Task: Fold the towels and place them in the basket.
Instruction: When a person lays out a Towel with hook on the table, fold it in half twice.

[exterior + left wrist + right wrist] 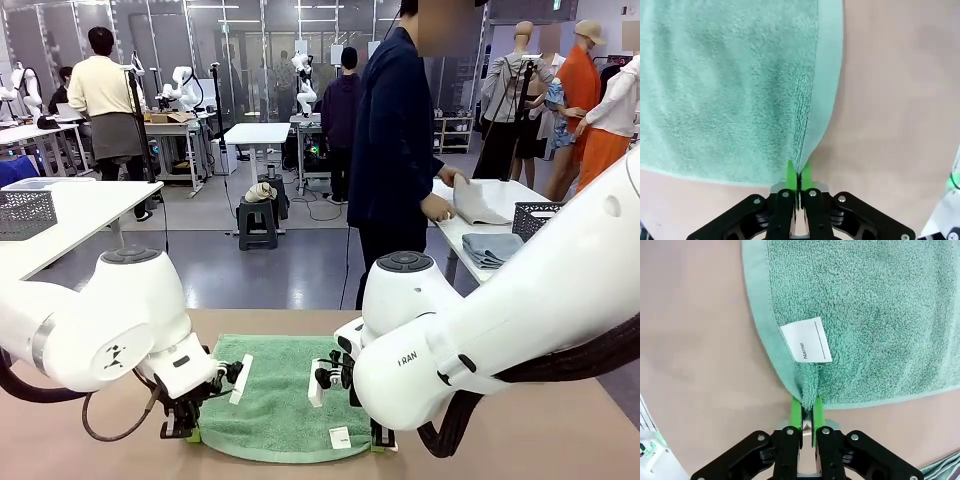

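Tan tabletop [890, 100] carries a towel [280, 395], surely soft, limp and light. Left gripper [799, 172] and right gripper [807, 410] each pinch tight the hem corner at their fingertips, which looks a sound hold.

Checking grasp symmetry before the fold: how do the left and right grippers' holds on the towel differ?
The left gripper pinches a plain corner of the towel, jaws almost touching; the right gripper pinches the corner beside the white tag, with more cloth bunched between its jaws. Both are shut on near-edge corners.

The towel [285, 395] lies on the table [560, 445], left claw [191, 434] at its near-left corner, right claw [380, 444] at its near-right.
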Available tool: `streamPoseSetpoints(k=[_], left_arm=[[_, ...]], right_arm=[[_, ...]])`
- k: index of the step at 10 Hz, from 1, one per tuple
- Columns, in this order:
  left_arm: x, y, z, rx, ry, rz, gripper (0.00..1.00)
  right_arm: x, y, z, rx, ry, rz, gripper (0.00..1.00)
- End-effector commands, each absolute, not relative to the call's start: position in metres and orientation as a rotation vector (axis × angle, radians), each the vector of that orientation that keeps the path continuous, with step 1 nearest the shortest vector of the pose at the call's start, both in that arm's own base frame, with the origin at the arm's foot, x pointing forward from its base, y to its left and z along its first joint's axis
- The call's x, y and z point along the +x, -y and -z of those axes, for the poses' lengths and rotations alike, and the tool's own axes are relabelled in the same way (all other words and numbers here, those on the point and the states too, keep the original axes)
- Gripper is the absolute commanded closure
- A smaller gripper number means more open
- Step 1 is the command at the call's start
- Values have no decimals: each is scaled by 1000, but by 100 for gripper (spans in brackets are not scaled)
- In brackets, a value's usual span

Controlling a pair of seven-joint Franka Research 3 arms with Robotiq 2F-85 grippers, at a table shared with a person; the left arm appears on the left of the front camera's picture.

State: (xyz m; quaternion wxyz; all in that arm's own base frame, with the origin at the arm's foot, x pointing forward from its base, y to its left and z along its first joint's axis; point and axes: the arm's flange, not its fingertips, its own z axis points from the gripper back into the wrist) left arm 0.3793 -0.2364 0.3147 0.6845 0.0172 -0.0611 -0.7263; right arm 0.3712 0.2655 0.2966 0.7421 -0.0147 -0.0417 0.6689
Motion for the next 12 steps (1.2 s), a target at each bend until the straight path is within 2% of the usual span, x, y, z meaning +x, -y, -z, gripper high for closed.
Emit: streamPoseSetpoints(k=[1,7,11,12], left_arm=[[384,231,-340,53,175,1612,100],[417,227,-382,84,216,1619,100],[435,231,-385,103,210,1609,100],[424,229,-383,85,246,1600,100]], right_arm=[[380,-262,-313,-49,106,-1479,100],[425,-261,-367,-115,173,-1482,100],[433,-261,-373,-143,166,-1470,100],[428,-265,-375,-116,193,-1464,100]])
